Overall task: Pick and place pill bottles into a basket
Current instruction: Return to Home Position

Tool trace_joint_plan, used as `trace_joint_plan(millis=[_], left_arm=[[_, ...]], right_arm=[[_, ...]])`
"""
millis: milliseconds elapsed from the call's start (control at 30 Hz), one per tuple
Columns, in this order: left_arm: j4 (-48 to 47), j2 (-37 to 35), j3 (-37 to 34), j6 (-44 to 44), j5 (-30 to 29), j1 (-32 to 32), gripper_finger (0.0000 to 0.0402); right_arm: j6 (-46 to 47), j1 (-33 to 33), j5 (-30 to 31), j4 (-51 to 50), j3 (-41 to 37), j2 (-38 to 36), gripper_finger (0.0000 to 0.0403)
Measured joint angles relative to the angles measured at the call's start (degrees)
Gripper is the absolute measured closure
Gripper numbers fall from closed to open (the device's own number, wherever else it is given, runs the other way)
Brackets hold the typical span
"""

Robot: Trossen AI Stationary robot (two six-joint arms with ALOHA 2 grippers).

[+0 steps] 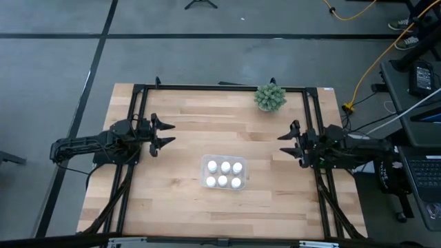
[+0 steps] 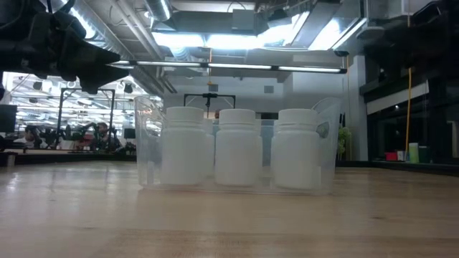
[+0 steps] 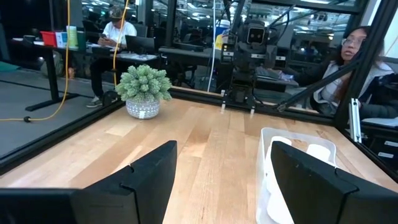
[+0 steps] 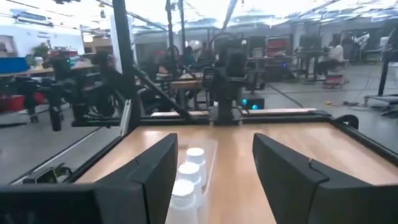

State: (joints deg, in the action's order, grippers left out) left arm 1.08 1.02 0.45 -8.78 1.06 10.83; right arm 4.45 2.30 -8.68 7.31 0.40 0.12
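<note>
Judging this the homing step, we see the table (image 1: 172, 207), the left gripper (image 1: 167, 134) and right gripper (image 1: 284, 144) spread and empty at its sides, needing only parking, and mid-table the basket (image 1: 204, 172), apparently holding all six pill bottles (image 1: 224, 166).

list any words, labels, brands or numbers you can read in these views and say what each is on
No text can be read in any view.
pill bottles: plain white sides and caps, no label showing.
basket: clear plastic, no marking.
left gripper and right gripper: dark, no marking seen.
coloured containers on a far desk in the room: too blurred to read.
</note>
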Motion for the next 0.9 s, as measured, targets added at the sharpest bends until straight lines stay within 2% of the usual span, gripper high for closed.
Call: trace_joint_plan(millis=[333,600,900], left_arm=[[0.0,0.0,0.0,-0.02,0.0,0.0,0.0148],[0.0,0.0,0.0,0.0,0.0,0.0,0.0148],[-0.02,0.0,0.0,0.0,0.0,0.0,0.0148]], right_arm=[[-1.21,5.27,0.59,-2.23,-0.02,0.0,0.0191],[-0.22,5.64,7.24,-2.4,-0.02,0.0,0.0191],[1.29,5.62,7.53,-2.64,-0.02,0.09,0.0191]])
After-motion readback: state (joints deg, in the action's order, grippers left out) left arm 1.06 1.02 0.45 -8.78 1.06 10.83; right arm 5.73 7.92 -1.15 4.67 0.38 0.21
